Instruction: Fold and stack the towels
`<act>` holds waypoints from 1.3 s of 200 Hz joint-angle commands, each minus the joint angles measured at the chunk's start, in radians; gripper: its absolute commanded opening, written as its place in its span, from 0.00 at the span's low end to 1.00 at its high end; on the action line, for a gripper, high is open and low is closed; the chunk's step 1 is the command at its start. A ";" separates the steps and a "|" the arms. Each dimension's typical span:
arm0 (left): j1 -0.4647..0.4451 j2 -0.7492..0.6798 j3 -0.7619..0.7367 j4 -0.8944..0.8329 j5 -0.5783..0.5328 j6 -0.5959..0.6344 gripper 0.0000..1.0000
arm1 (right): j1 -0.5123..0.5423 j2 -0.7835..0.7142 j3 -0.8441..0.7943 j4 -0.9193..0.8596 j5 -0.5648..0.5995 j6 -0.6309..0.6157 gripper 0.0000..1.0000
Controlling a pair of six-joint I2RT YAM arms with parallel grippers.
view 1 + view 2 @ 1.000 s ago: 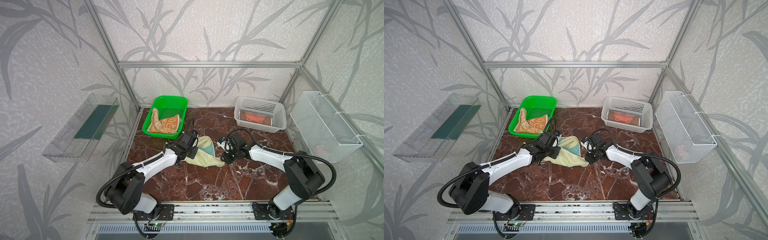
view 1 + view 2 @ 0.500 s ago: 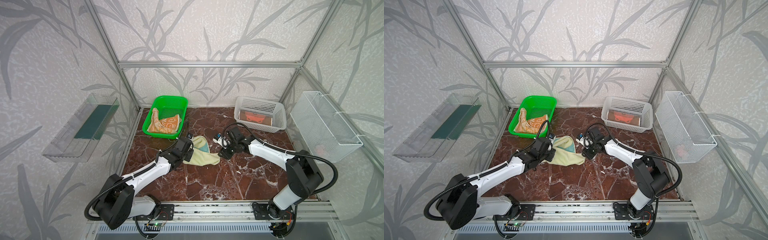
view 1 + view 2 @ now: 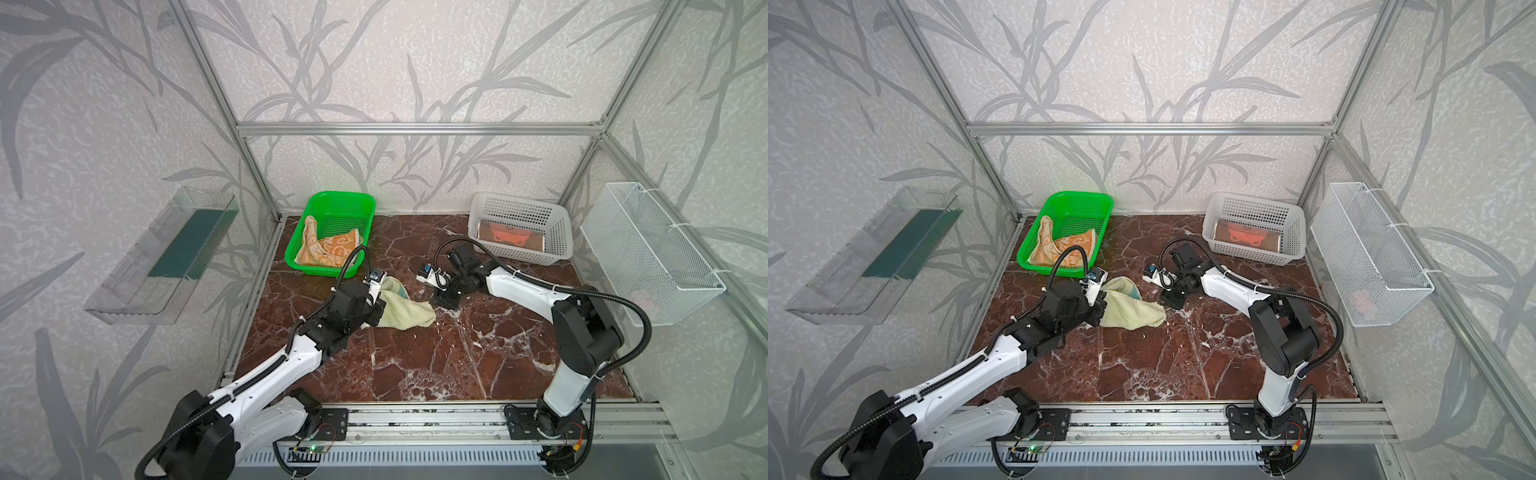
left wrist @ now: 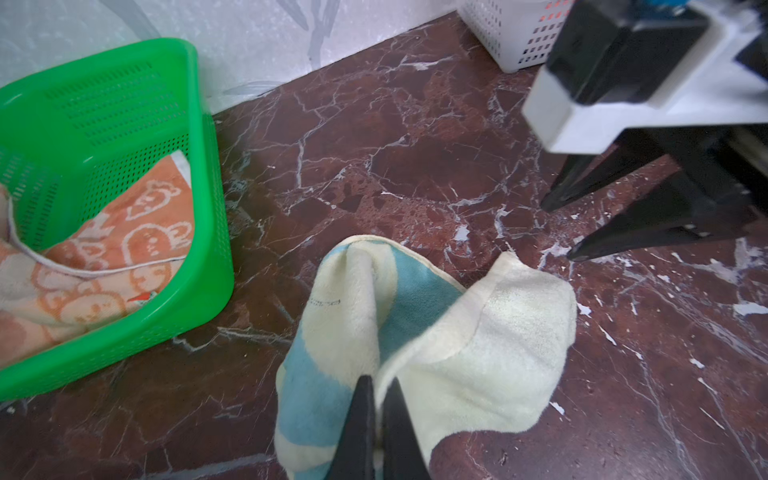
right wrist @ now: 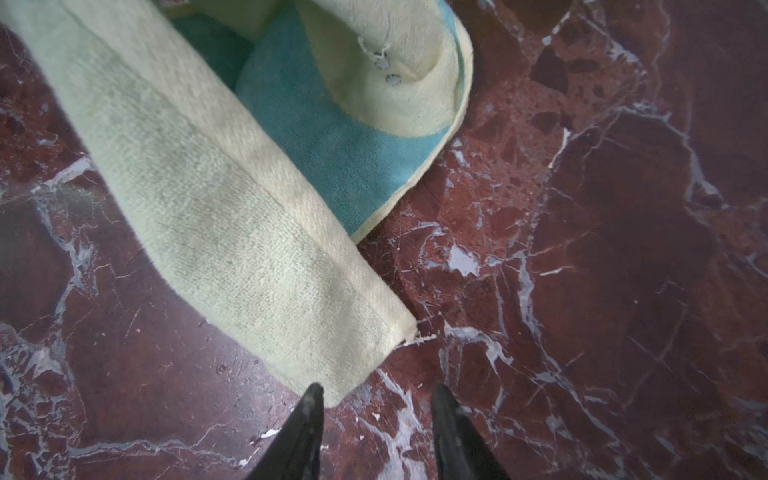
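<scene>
Terry, limp and light: yellow towel (image 3: 405,313) bunches where closed left fingers (image 4: 359,424) pinch it. Right fingers (image 5: 307,428) parted, empty; judged best hold: free corner (image 5: 395,332) beside them.

Front: marble floor (image 3: 436,365) lies bare.
Back corners: green basket (image 3: 340,216), white basket (image 3: 515,212) out of the way.
Middle: yellow towel (image 3: 405,316) heaped.

Centre towel (image 3: 405,316) on table (image 3: 457,365) — left-rear basket (image 3: 340,199) holds second towel (image 3: 328,251), right-rear basket (image 3: 519,208) holds third towel (image 3: 509,237).

Green basket (image 3: 345,209); white basket (image 3: 519,210)
</scene>
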 commanded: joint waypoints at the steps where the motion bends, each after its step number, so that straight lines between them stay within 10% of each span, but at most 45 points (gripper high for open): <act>1: -0.002 -0.002 0.029 -0.002 0.091 0.061 0.00 | -0.018 0.005 0.025 0.025 -0.142 -0.089 0.43; 64: -0.001 0.088 0.068 -0.046 0.201 0.049 0.00 | -0.016 -0.016 0.047 0.189 -0.478 -0.114 0.42; 260: -0.001 0.018 0.164 -0.028 0.120 0.100 0.00 | 0.039 0.121 0.215 -0.046 -0.673 -0.333 0.37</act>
